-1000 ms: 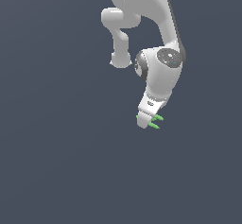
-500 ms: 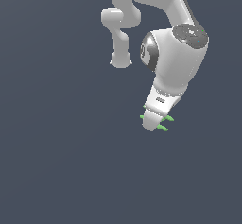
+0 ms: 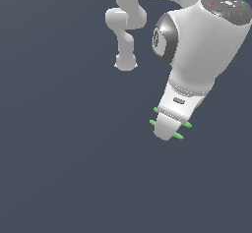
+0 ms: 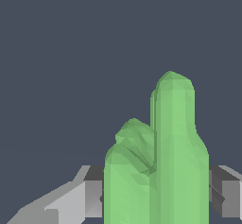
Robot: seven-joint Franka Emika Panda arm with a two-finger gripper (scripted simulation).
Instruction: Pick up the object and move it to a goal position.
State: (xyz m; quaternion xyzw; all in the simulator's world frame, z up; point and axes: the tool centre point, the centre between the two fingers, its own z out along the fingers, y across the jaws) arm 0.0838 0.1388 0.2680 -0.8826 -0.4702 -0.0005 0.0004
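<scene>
While carried clear of any surface, held at lower right of centre in the exterior view: gripper [image 3: 167, 131], pointing down and slightly toward the frame's left. Green object [image 3: 177, 135] clamped there, thin prongs sticking out on both sides of the white fingertip. Confirmed from the wrist view: object [image 4: 163, 166] filling the lower centre of the frame, grey fingers [image 4: 78, 197] pressed against its two flanks. Jaws closed on the object; contact on both sides, no visible gap.

No table, floor marking or goal marker visible in either view; only a plain dark background. White arm [image 3: 197, 45] large in the upper right of the exterior frame, base column near upper centre.

Step judged in hand: transport, with pick-up complete. Progress toward the goal not assessable, goal position unseen.

Next move judged to call for steady travel with grip pressure maintained. Risk noted: small, spiky object, possible slip or twist between the pads under abrupt motion.
</scene>
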